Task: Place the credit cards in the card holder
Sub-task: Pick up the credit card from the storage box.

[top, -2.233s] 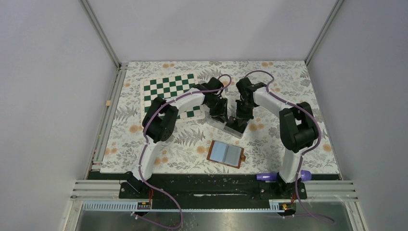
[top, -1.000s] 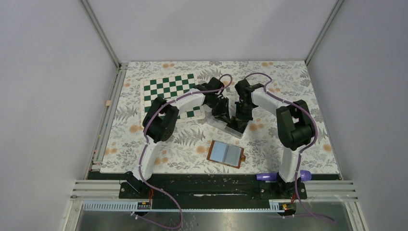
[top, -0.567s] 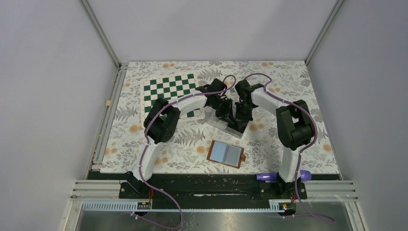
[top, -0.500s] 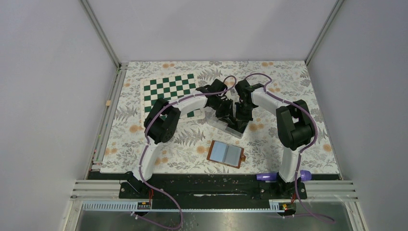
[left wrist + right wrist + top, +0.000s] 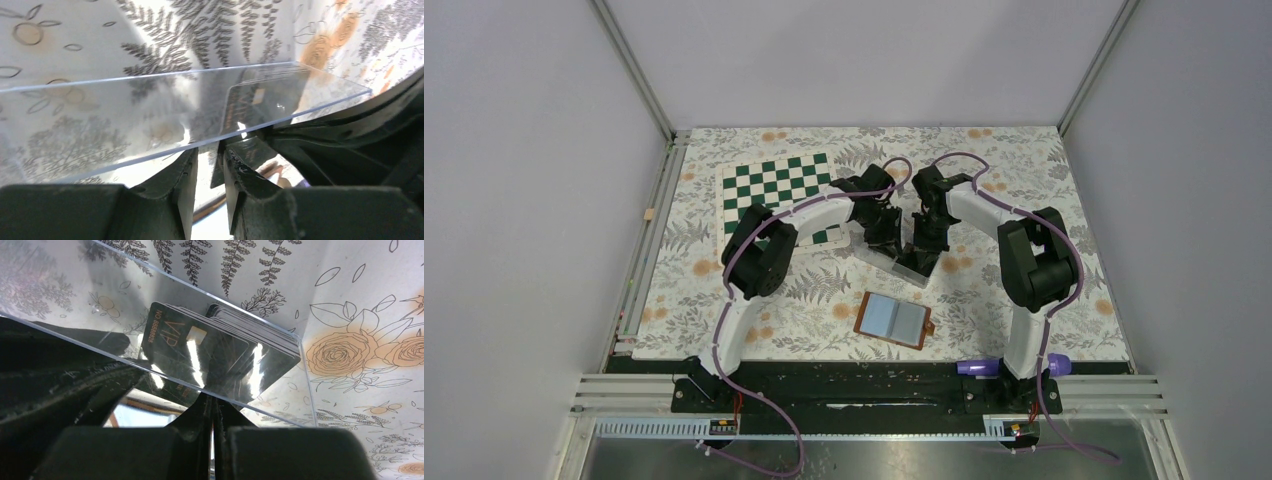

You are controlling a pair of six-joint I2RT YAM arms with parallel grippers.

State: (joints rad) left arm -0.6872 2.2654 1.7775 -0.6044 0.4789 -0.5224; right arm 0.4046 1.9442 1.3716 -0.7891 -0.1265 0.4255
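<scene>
The clear plastic box (image 5: 907, 264) stands mid-table, and both grippers meet over it. In the right wrist view a stack of black credit cards (image 5: 200, 352) with a gold chip shows through the box's clear wall (image 5: 75, 300). My right gripper (image 5: 214, 402) is shut on the clear wall's near edge; it also shows in the top view (image 5: 923, 243). My left gripper (image 5: 209, 150) is open at the clear wall (image 5: 125, 110), with a black card's edge (image 5: 217, 167) between its fingers, against the right one. In the top view it (image 5: 886, 238) is at the box's left. The brown card holder (image 5: 894, 320) lies open, blue-grey sleeves up, nearer the arm bases.
A green-and-white chessboard (image 5: 774, 185) lies at the back left, partly under the left arm. A purple object (image 5: 977, 368) sits by the right arm's base. The floral cloth (image 5: 1044, 200) covers the table, with grey walls on three sides.
My left gripper has stayed about in place. The right gripper, the box and the card holder have stayed in place.
</scene>
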